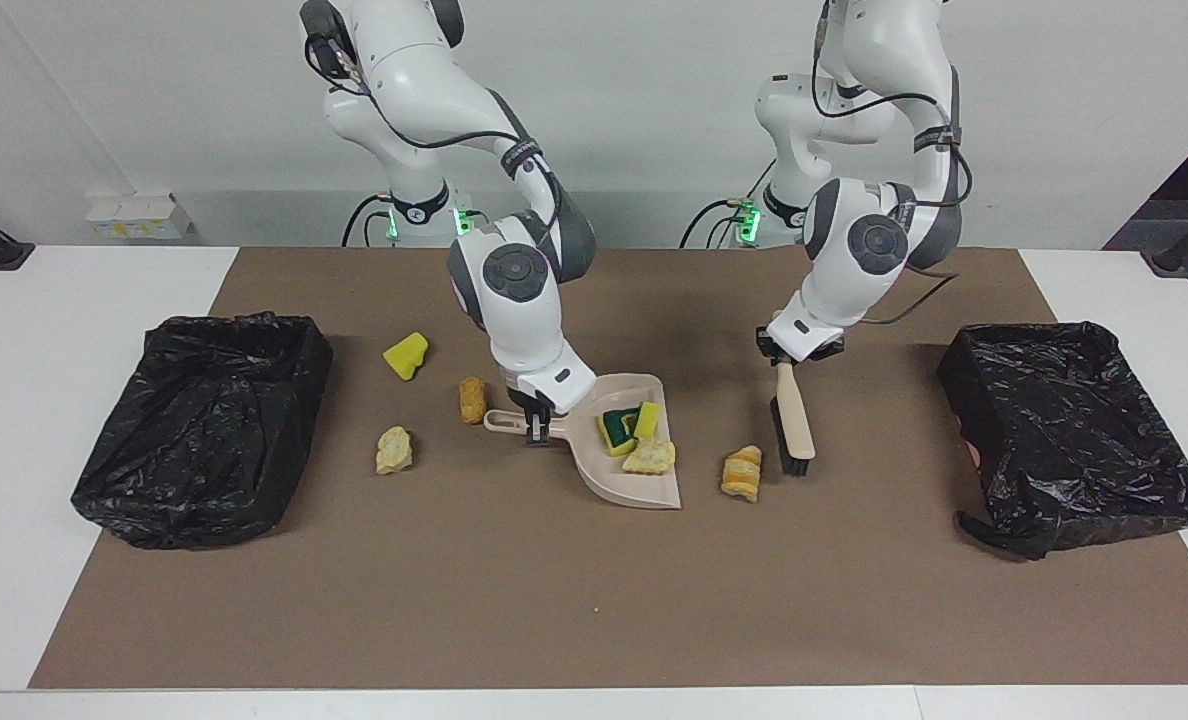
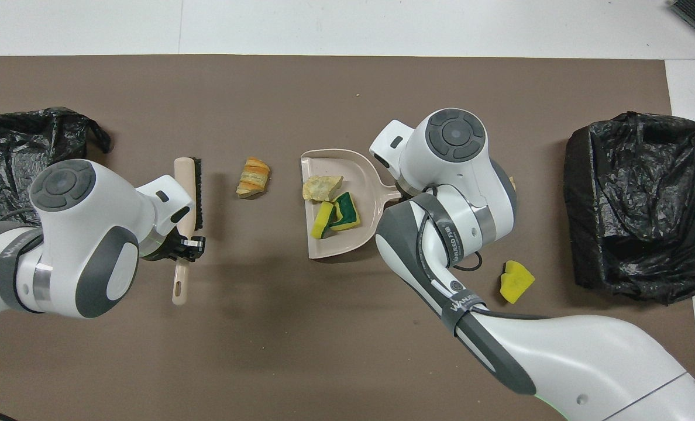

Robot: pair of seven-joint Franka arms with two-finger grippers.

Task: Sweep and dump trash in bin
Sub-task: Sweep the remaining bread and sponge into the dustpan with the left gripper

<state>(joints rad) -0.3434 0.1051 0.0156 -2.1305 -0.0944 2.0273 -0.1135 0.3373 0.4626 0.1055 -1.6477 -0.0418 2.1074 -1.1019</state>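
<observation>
While the overhead view hides the right gripper (image 1: 537, 428) under its own arm, the facing view shows it clamped on the dustpan (image 1: 626, 470) handle. The pan holds two yellow-green sponge pieces (image 1: 627, 423) and a pale lump (image 1: 649, 457). The left gripper (image 2: 189, 247) pinches the brush (image 2: 187, 193) handle, bristles beside a bread-like scrap (image 2: 253, 176) lying between brush and pan. Only the facing view shows a brown nugget (image 1: 471, 399) and a beige lump (image 1: 393, 449) toward the right arm's end; both views show the yellow sponge (image 2: 516, 281) near the black-lined bin (image 2: 634, 204).
</observation>
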